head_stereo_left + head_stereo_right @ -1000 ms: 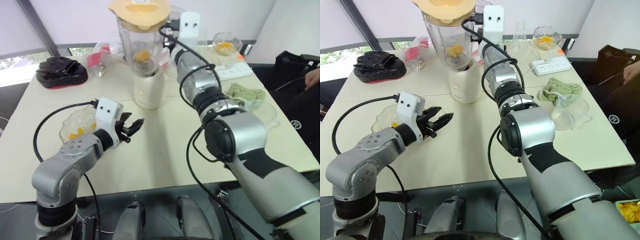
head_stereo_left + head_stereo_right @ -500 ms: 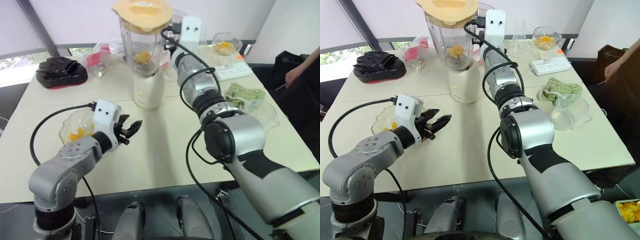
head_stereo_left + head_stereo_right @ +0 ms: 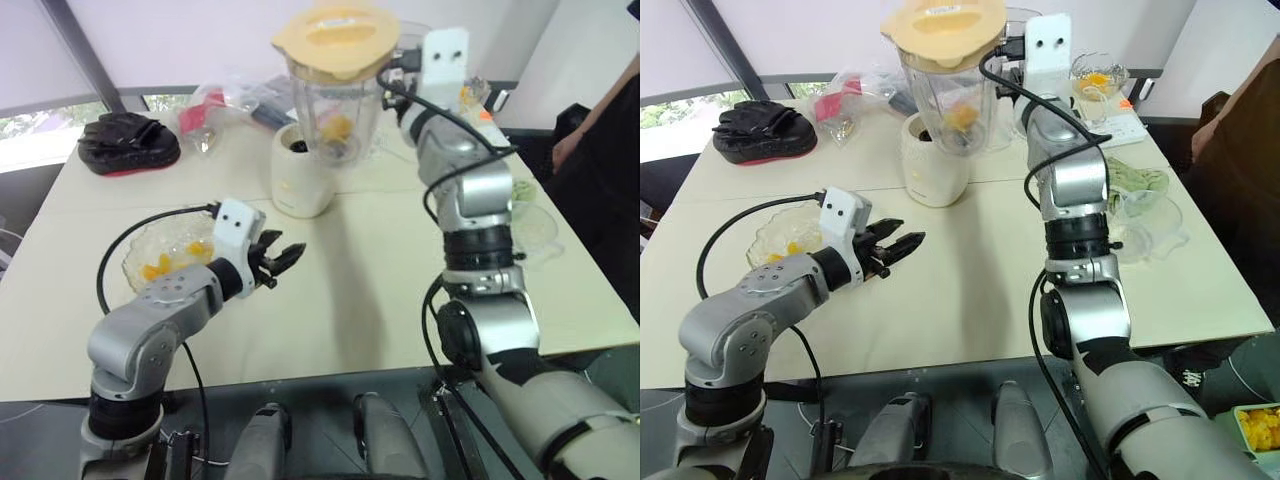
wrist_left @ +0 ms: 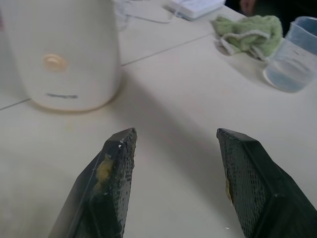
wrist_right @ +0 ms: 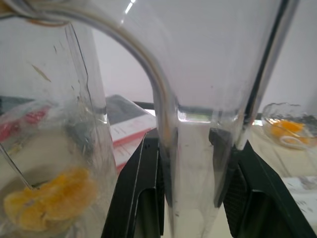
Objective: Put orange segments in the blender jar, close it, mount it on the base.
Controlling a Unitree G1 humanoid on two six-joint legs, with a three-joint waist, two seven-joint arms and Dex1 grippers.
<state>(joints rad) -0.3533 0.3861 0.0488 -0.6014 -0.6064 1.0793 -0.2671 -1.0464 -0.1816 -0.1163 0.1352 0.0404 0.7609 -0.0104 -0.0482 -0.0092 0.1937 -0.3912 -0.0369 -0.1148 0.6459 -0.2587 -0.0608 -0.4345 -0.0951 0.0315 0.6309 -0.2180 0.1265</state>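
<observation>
The mounting step is in hand. The right gripper [image 5: 190, 198] has its fingers clamped on the handle of the blender jar [image 3: 335, 115], which hangs in the air just beside and above the base [image 3: 298, 172], lid [image 3: 335, 28] on and orange segments [image 3: 336, 128] inside. The base stands on the bench [image 3: 380, 280], its socket uncovered. The left gripper [image 3: 283, 262] hovers over the bench with fingers apart, holding nothing. Next, the jar wants centring over the socket, then lowering squarely until it seats

silver arms, black cables, white wrist boxes.
</observation>
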